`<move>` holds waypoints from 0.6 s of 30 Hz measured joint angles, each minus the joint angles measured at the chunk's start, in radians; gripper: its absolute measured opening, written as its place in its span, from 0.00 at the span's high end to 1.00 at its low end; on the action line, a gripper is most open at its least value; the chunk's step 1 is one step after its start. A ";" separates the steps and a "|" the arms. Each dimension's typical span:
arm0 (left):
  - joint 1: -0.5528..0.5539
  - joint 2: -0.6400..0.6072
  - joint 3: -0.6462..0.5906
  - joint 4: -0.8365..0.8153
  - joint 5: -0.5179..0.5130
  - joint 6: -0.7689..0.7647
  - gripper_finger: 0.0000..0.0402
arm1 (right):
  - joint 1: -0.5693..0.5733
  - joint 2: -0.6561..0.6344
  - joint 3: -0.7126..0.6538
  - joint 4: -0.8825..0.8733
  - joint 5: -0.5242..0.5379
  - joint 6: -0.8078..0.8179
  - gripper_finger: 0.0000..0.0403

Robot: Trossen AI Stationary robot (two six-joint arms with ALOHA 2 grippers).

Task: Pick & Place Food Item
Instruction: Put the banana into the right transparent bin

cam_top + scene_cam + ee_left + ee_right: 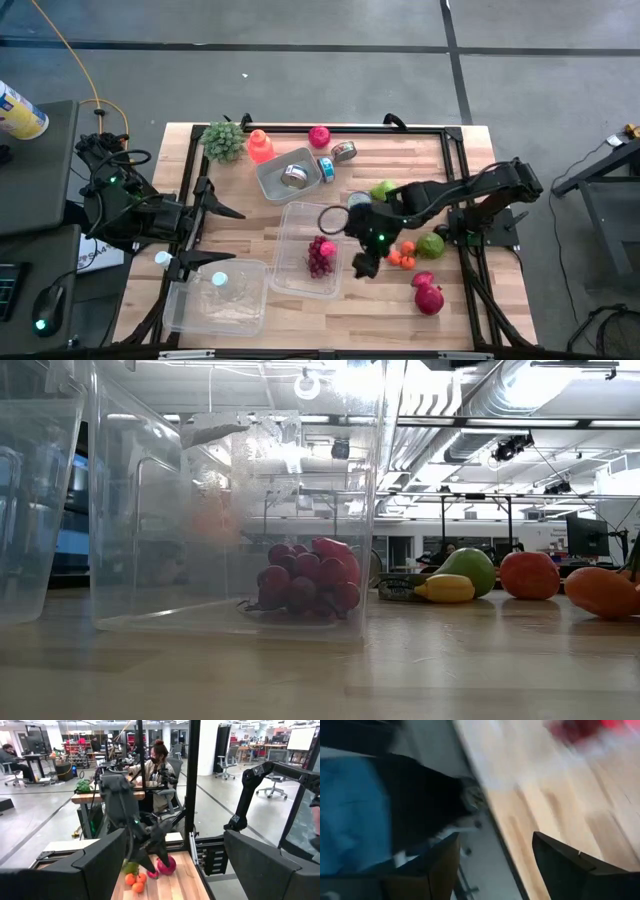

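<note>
While grapes (321, 256) fill bin (296, 215), right hand (364, 264) beside, empty

The high view looks straight down on the whole wooden surface (400, 300). The low view sits at surface level, close behind a clear bin (240, 520), facing the room. Each wrist view looks past its own fingers (90, 870). High and low share the grapes (320, 256).

My surface (470, 300) is pale planked wood with a smooth matt finish. The bins (285, 225) are clear glossy plastic; the grapes (308, 585) in one look shiny-skinned. My end effector (362, 262) is matt black.
</note>
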 joint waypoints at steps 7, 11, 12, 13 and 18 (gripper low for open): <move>0.000 0.000 0.000 -0.016 0.000 0.000 0.18 | 0.054 0.001 0.000 -0.374 0.297 -0.005 0.46; 0.000 0.000 0.000 -0.016 0.000 0.000 0.18 | 0.059 0.001 -0.016 -0.471 0.511 -0.064 0.47; 0.000 0.000 0.000 -0.016 0.000 0.000 0.18 | 0.059 0.001 -0.023 -0.484 0.543 -0.082 0.48; 0.000 0.000 0.000 -0.016 0.000 0.000 0.18 | 0.059 0.001 -0.031 -0.493 0.565 -0.105 0.48; 0.000 0.000 0.000 -0.019 0.000 0.009 0.18 | 0.051 0.005 -0.122 -0.448 0.612 -0.297 0.48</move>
